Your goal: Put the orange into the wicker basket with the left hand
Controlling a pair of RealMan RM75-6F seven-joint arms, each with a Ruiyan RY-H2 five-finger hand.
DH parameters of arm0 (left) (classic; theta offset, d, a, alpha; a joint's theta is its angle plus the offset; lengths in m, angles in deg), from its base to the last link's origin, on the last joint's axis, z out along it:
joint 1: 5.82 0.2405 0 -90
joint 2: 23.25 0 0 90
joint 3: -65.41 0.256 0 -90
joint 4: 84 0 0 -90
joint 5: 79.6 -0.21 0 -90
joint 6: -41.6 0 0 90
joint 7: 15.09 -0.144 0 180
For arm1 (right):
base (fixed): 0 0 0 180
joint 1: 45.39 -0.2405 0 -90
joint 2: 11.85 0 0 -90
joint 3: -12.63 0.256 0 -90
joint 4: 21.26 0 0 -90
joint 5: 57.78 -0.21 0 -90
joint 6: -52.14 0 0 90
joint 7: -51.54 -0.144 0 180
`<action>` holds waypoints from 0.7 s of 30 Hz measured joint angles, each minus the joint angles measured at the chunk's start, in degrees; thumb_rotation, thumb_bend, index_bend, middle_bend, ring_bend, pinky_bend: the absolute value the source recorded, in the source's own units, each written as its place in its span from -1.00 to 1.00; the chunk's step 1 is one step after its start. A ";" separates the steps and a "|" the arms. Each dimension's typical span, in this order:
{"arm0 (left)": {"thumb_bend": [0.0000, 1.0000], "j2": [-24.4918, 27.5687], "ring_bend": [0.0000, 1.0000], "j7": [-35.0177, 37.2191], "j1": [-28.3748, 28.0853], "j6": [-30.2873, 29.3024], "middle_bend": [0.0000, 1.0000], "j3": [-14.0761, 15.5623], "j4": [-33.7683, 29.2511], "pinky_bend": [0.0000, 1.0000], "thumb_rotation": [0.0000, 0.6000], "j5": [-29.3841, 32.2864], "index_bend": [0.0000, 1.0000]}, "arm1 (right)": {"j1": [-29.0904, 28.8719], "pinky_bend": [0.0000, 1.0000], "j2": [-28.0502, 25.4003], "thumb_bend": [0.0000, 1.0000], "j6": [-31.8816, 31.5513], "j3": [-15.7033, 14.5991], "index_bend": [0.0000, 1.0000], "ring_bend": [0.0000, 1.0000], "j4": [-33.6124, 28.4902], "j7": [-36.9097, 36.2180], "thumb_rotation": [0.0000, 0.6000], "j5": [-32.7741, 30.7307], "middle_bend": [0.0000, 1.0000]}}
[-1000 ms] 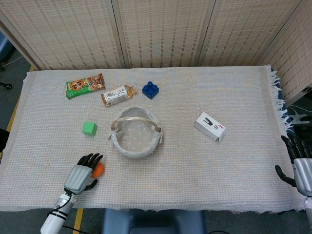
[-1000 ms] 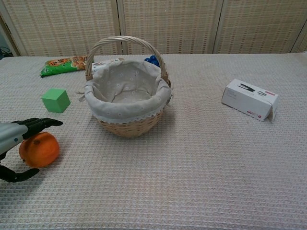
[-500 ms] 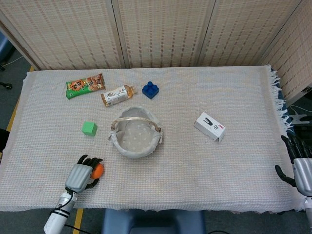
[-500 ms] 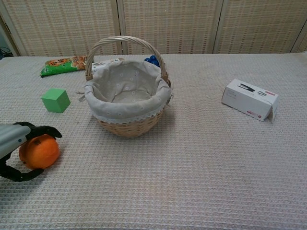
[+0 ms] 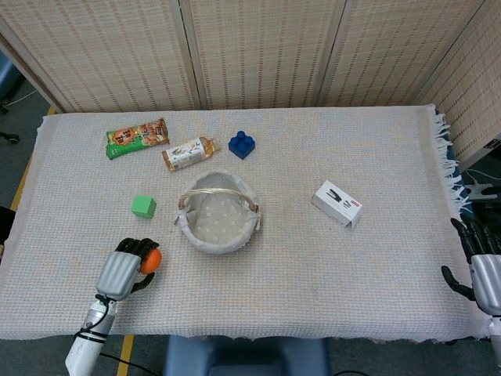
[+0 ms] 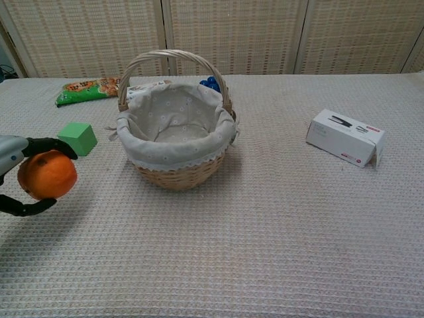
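Head view. Your left hand [image 5: 121, 270] sits near the front left corner of the table [image 5: 313, 157], with its fingers curled around the orange [image 5: 149, 261]. Most of the fruit shows between the dark fingers and thumb. The wicker basket [image 5: 218, 222] stands near the table centre, to the right of the held orange and well apart from it; its handle arches over a pale cloth lining. A green cube [image 5: 143, 206] lies between the left hand and the back of the table, left of the basket. Behind the basket you see a green snack packet [image 5: 137, 138], a small bottle [image 5: 188, 153] lying on its side, and a blue block [image 5: 242, 144]. A white box [image 5: 337, 203] lies to the right of the basket. Your right hand [image 5: 483, 274] is at the front right edge of the table; it holds nothing and its dark fingers stand apart.

Chest view. The left hand [image 6: 13, 173] enters at the left edge. Its fingers wrap over the top and under the bottom of the orange [image 6: 46, 175], which is clear of the tablecloth, with its shadow below it. The green cube [image 6: 77, 138] is just behind the orange. The wicker basket [image 6: 176, 129] stands upright to the right, apart from the orange. The white box [image 6: 345, 137] rests well to the right.
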 measured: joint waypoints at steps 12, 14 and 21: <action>-0.28 6.51 0.00 -6.89 -5.56 -0.01 0.11 -7.08 -12.50 -0.50 1.00 -0.30 -0.02 | 0.01 -0.72 -0.16 -0.56 -0.03 -0.08 -1.00 -1.00 0.01 -0.39 1.00 0.21 -1.00; -0.28 6.56 0.00 -7.56 -6.38 0.39 0.11 -7.63 -14.42 -0.50 1.00 0.00 -0.02 | 0.00 -0.72 -0.22 -0.56 0.00 -0.12 -1.00 -1.00 0.02 -0.51 1.00 0.27 -1.00; -0.27 2.20 0.00 -10.99 -9.74 1.55 0.11 -9.51 -17.03 -0.51 1.00 2.36 -0.01 | 0.02 -0.72 -0.55 -0.56 0.00 -0.20 -1.00 -1.00 0.06 -1.28 1.00 0.48 -1.00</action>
